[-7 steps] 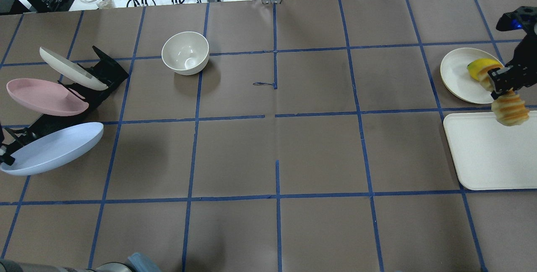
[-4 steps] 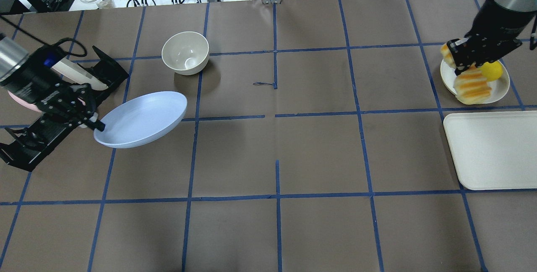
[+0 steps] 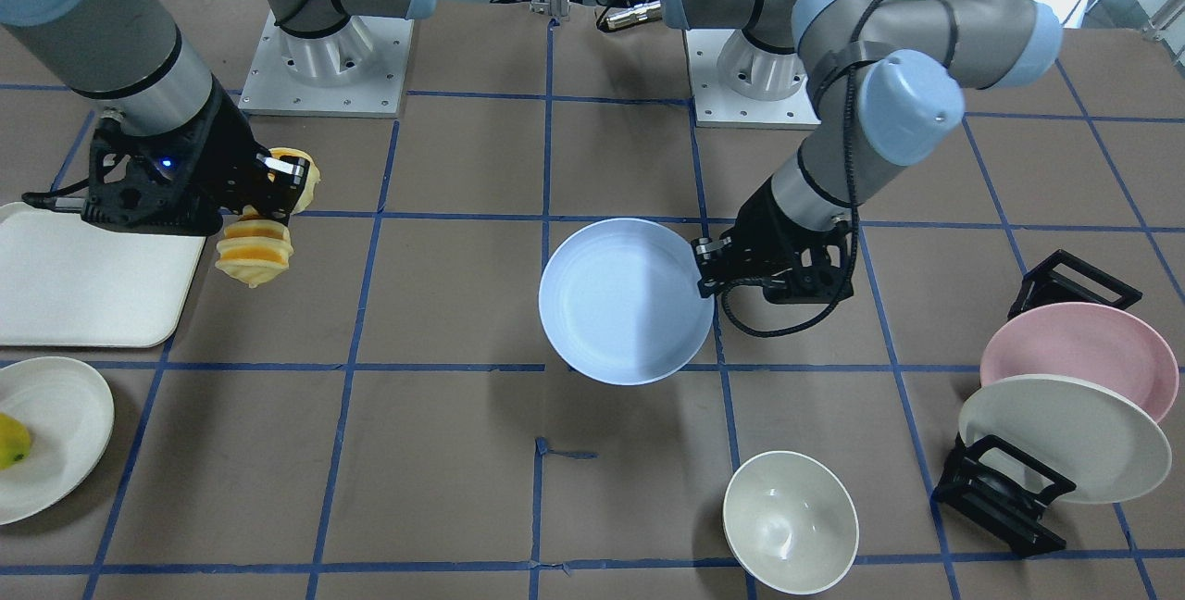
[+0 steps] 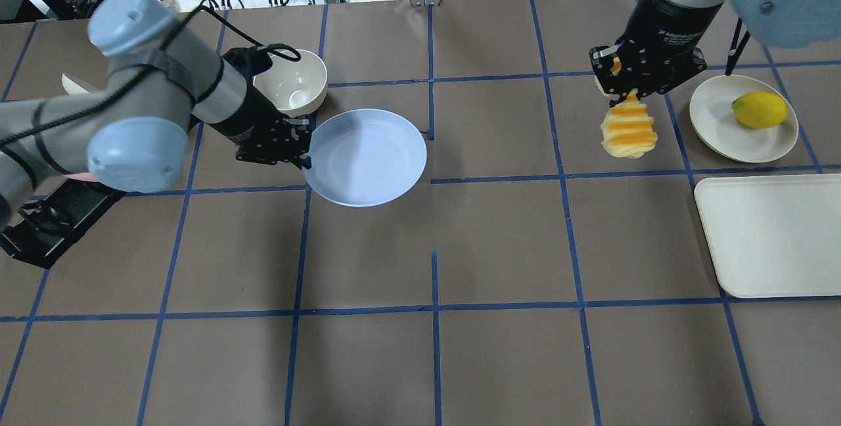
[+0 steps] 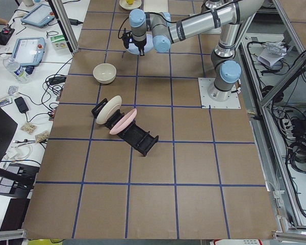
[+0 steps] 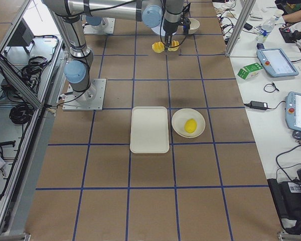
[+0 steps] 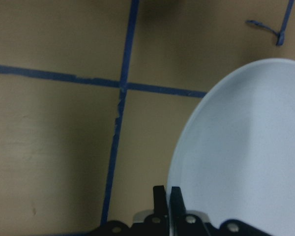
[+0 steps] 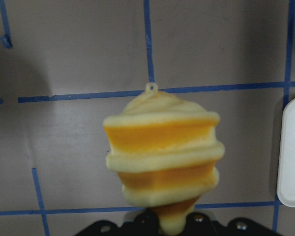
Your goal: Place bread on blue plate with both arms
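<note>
My left gripper is shut on the rim of the pale blue plate and holds it level above the table's middle; the plate also shows in the front view and the left wrist view. My right gripper is shut on the middle of the orange-and-yellow ridged bread, which sticks out on both sides of it above the table, well to the right of the plate. The bread shows in the front view and fills the right wrist view.
A white bowl stands just behind my left forearm. A cream plate with a yellow fruit and a white tray lie at the right. A black rack holds a pink plate and a cream plate.
My left arm has carried the blue plate from the rack to the table's middle. My right arm has carried the bread leftward, away from the fruit plate.
</note>
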